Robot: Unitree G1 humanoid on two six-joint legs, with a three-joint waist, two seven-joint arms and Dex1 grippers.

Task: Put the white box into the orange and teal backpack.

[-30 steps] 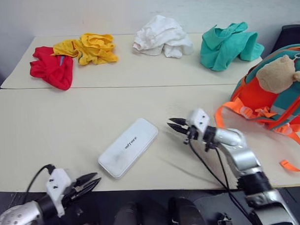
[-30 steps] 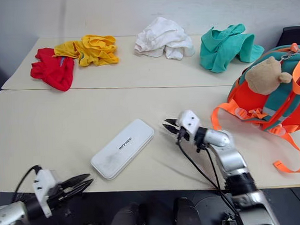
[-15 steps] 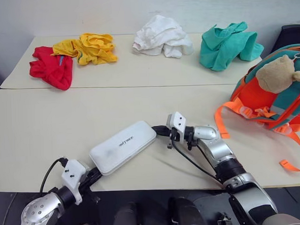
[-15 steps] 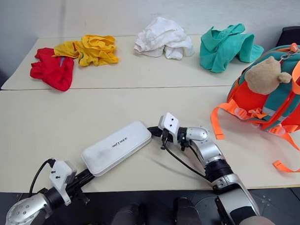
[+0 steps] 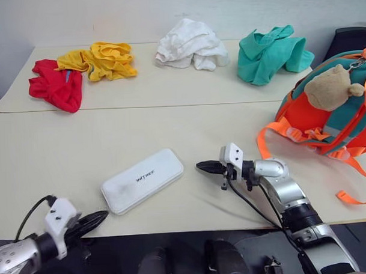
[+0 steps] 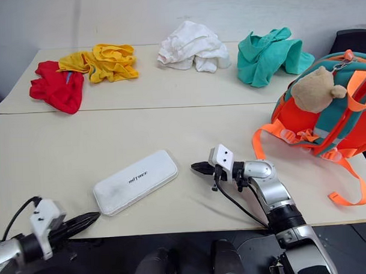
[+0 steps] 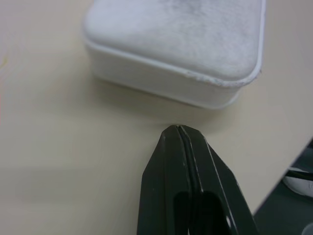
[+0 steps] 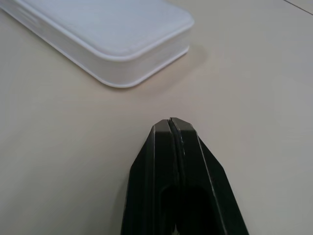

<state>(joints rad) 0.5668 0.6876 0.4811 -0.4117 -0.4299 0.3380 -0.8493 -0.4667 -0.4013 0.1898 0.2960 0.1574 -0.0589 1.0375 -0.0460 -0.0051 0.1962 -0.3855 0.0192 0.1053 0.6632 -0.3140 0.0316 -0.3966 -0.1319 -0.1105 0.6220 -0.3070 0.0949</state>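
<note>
Left eye view has the white box (image 5: 142, 180) lying flat on the table (image 5: 81, 146), low and a little left of centre, its long axis slanting from lower left to upper right, grey lettering facing up. It is closed and nothing rests on it.

At the right edge of the frame the orange and teal backpack (image 5: 344, 116) stands on the table, well apart from the box, with a tan plush animal (image 5: 328, 88) fixed to its front and orange straps (image 5: 273, 137) spilling toward the middle. From here I can't see inside it, nor whether the zipper is open.

The right claw (image 5: 202, 167) lies low over the table, just right of the box's upper-right end, pointing at it with a small gap between; its two black fingers are pressed together on nothing. The left claw (image 5: 97, 217) sits at the lower left by the table's front edge, tips near the box's lower-left corner without touching, fingers likewise pinched together and empty.

Along the far side, from left to right, lie heaps of cloth: red (image 5: 54, 87), yellow (image 5: 102, 60), white (image 5: 189, 45) and teal (image 5: 270, 53).
</note>
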